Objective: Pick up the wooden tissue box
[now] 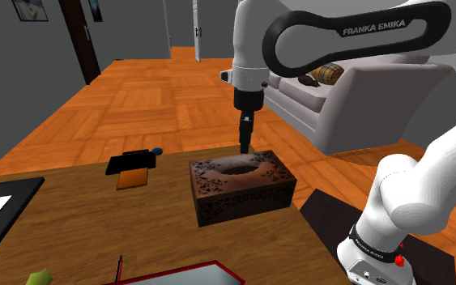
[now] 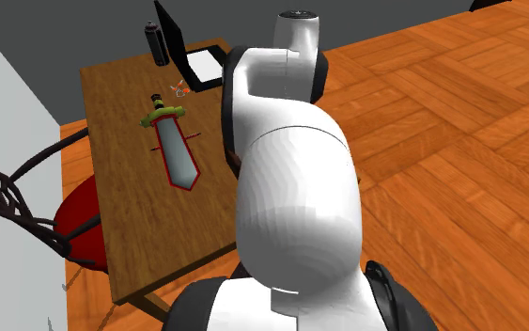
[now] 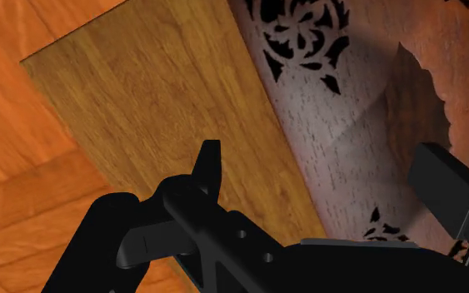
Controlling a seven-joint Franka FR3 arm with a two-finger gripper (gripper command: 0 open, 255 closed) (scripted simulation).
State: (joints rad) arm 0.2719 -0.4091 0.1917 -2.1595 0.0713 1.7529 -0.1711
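Fingers (image 3: 210, 166) stand apart, open, astride the box's far wall, one over bare counter (image 1: 72, 219), the other above the top opening. The dark carved wooden tissue box (image 1: 242, 193) sits near the counter's stand-side edge, an orange pad (image 1: 133, 179) nearby.

"FRANKA EMIKA" — white lettering on the arm (image 1: 380, 31); small print on its base ring (image 1: 372, 243) looks unreadable.
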